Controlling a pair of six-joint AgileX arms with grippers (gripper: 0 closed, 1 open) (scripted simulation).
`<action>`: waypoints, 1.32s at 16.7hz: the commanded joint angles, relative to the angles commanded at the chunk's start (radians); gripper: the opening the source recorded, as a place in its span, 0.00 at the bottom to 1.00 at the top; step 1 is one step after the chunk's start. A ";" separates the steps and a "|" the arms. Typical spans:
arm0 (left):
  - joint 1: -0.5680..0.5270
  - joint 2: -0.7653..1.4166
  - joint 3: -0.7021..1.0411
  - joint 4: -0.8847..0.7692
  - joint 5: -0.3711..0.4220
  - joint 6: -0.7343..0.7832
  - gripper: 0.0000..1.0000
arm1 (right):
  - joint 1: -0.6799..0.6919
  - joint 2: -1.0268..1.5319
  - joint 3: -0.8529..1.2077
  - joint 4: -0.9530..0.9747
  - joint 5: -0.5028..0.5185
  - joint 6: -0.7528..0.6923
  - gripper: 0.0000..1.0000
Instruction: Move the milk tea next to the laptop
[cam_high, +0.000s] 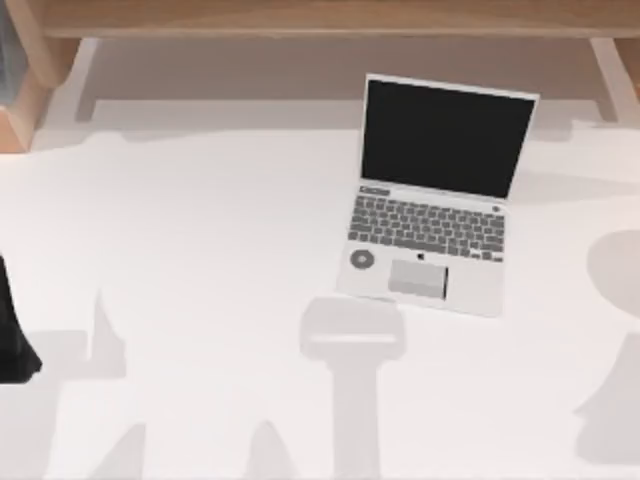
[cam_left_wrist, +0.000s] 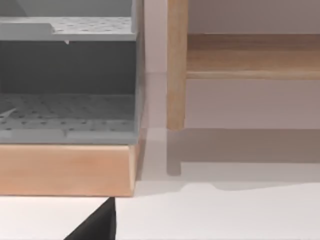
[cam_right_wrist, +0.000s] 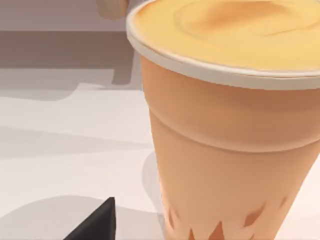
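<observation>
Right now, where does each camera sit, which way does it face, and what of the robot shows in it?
Top view: above the table, looking down on the open laptop; a dark piece of the left arm sits at the left edge.
Left wrist view: low over the table, facing a wooden shelf unit holding grey trays; a dark fingertip shows.
Right wrist view: low, facing the milk tea up close; a dark fingertip shows.
Shared: all three see the white table.
</observation>
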 joint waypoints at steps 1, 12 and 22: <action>0.000 0.000 0.000 0.000 0.000 0.000 1.00 | 0.004 -0.003 -0.004 -0.002 0.002 0.001 1.00; 0.000 0.000 0.000 0.000 0.000 0.000 1.00 | 0.165 0.329 0.262 0.081 0.166 0.039 1.00; 0.000 0.000 0.000 0.000 0.000 0.000 1.00 | 0.167 0.332 0.265 0.082 0.168 0.040 0.55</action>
